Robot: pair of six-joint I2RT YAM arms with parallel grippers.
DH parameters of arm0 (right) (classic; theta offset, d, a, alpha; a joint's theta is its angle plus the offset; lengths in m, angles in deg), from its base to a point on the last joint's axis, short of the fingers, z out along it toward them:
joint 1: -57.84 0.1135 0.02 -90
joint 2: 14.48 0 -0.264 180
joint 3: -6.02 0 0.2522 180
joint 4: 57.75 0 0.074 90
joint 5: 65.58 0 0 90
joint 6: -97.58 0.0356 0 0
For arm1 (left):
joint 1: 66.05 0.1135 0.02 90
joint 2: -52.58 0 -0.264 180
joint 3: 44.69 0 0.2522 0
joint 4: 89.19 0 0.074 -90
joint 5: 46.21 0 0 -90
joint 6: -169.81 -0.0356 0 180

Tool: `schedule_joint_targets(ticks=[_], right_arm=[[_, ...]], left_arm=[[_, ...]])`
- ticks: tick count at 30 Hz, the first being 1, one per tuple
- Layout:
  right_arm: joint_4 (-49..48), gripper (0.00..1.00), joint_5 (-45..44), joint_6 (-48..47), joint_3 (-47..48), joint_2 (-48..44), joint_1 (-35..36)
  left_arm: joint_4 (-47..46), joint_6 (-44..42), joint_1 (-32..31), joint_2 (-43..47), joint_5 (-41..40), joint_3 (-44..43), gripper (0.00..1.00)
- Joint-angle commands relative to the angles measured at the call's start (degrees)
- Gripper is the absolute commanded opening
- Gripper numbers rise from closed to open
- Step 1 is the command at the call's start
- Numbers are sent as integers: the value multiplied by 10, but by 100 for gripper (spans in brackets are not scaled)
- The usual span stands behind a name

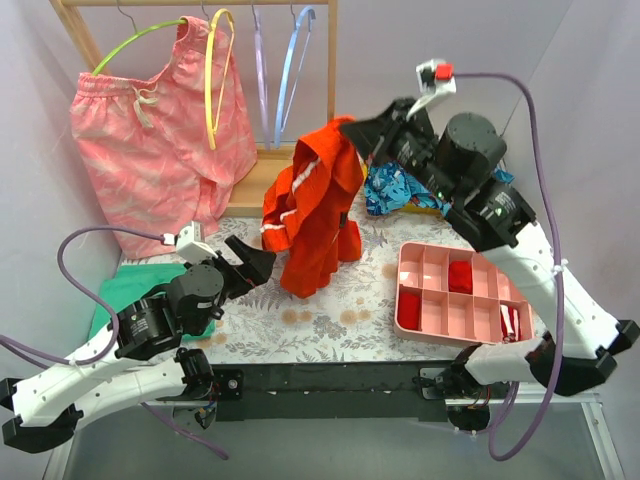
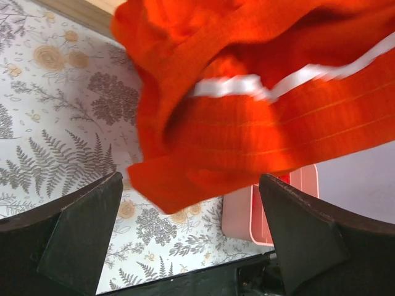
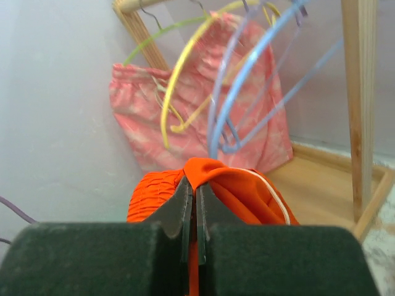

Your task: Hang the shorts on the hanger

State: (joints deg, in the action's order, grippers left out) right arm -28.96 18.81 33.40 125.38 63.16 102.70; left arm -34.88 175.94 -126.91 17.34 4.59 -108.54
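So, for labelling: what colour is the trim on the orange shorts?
White trim, clearest in left wrist view.

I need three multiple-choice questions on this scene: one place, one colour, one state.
1. Where is the yellow hanger? A on the wooden rack; B in the left gripper; C in the right gripper.
2. Which colour is the hanger carrying the pink patterned shorts? A blue; B green; C yellow.
3. How is the left gripper? A shut on the red-orange shorts; B shut on the yellow hanger; C open.
Answers: 1A, it hangs from the rack; 2B, the green hanger holds them; 3C, its fingers stand wide apart, gripping nothing.
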Motion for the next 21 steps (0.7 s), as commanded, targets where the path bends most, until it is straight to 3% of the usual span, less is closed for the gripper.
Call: schedule_joint_targets(ticks=[1, 2, 5, 8, 9, 12, 15, 16, 21], right_arm=[[-43, 1, -38, 23, -179, -117, 1], [-47, 1, -49, 27, -285, -138, 1], [-35, 1, -83, 57, -459, -221, 0], [-5, 28, -87, 77, -558, -259, -7], [17, 43, -86, 77, -591, -263, -8], [57, 59, -95, 71, -605, -282, -8], [83, 66, -91, 52, -601, -295, -7], [91, 66, -85, 37, -589, -295, -7], [112, 64, -62, -12, -564, -253, 4]], left_arm=[[49, 46, 0, 9, -39, 17, 91], [50, 58, 0, 10, -39, 24, 90], [43, 77, 0, 5, -27, 52, 84], [39, 108, 0, -3, -18, 81, 76], [36, 112, 0, -12, -15, 92, 70], [8, 127, 0, -35, 0, 132, 60], [-41, 124, 0, -59, 18, 168, 52], [-51, 125, 0, -80, 23, 176, 46], [-131, 102, 7, -152, 24, 204, 43]])
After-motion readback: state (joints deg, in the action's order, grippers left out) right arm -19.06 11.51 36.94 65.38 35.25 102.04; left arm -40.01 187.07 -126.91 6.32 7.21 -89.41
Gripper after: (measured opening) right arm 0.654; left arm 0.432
